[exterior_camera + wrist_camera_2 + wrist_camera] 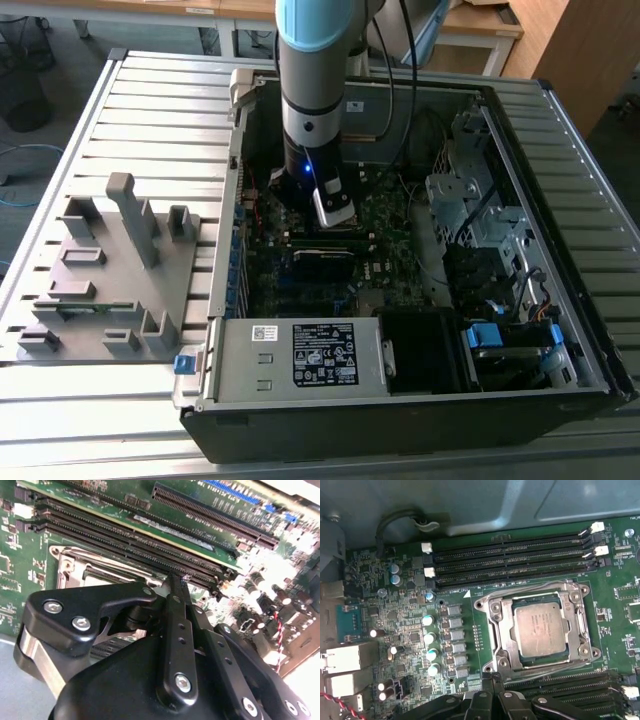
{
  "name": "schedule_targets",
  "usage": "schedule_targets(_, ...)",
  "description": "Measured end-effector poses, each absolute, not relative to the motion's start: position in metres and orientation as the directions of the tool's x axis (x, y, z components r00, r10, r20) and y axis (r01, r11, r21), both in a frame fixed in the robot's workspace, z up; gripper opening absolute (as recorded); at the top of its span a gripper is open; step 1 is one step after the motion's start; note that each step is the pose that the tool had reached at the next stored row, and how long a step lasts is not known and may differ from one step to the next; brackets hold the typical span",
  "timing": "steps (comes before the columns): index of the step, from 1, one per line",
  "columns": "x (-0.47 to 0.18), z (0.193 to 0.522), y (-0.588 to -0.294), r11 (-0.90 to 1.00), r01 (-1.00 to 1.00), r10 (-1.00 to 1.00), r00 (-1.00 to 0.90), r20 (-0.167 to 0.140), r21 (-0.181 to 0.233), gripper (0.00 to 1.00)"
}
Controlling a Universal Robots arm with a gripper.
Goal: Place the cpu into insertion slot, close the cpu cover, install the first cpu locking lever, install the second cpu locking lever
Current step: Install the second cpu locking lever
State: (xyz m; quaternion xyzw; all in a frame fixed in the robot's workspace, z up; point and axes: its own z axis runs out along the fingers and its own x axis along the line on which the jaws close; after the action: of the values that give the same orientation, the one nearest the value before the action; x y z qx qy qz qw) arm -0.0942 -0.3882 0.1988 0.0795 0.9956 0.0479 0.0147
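Observation:
In the first wrist view the cpu (541, 630), a flat square chip with a dull silver top, lies in the insertion slot (513, 603). The cpu cover (499, 636), a silver frame with a square window, lies flat around the chip. A thin wire lever (530, 587) runs along the cover's side by the memory slots, and another (555, 665) along the opposite side. My gripper (491, 681) hovers just off the socket's corner, fingers together with nothing between them. The second wrist view shows the gripper (175, 580) shut near the cover's corner (64, 562). In the exterior view the gripper (335, 213) reaches down over the motherboard.
Long black memory slots (510, 560) flank the socket on two sides. Upright capacitors (429, 640) stand beside it. The open computer case (400, 400) walls in the board, with a drive cage (470, 200) at the exterior view's right. A grey fixture (110, 270) lies on the slatted table.

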Motion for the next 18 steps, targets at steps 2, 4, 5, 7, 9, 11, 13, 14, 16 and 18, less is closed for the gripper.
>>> schedule_targets(2, -0.0943, 0.1983, -0.3882, 0.982, 0.157, 0.160, -0.987, -0.020, 0.108, 0.10)
schedule_targets(4, -0.0943, 0.1978, -0.3882, 0.981, 0.157, 0.160, -0.987, -0.019, 0.115, 0.10)
schedule_targets(5, -0.0942, 0.1977, -0.3881, 0.981, 0.157, 0.160, -0.987, -0.019, 0.116, 0.10)
schedule_targets(7, -0.0942, 0.1976, -0.3880, 0.981, 0.157, 0.160, -0.987, -0.019, 0.117, 0.10)
schedule_targets(9, -0.0942, 0.1979, -0.3882, 0.981, 0.157, 0.160, -0.987, -0.019, 0.116, 0.10)
schedule_targets(11, -0.0943, 0.1991, -0.3883, 0.981, 0.157, 0.160, -0.987, -0.019, 0.116, 0.10)
schedule_targets(13, -0.0942, 0.2008, -0.3882, 0.981, 0.157, 0.160, -0.987, -0.019, 0.116, 0.10)
schedule_targets(14, -0.0942, 0.2014, -0.3882, 0.981, 0.157, 0.160, -0.987, -0.019, 0.115, 0.10)
schedule_targets(16, -0.0942, 0.2016, -0.3886, 0.981, 0.157, 0.160, -0.987, -0.019, 0.115, 0.10)
schedule_targets(18, -0.0942, 0.2017, -0.3895, 0.981, 0.157, 0.160, -0.987, -0.019, 0.113, 0.10)
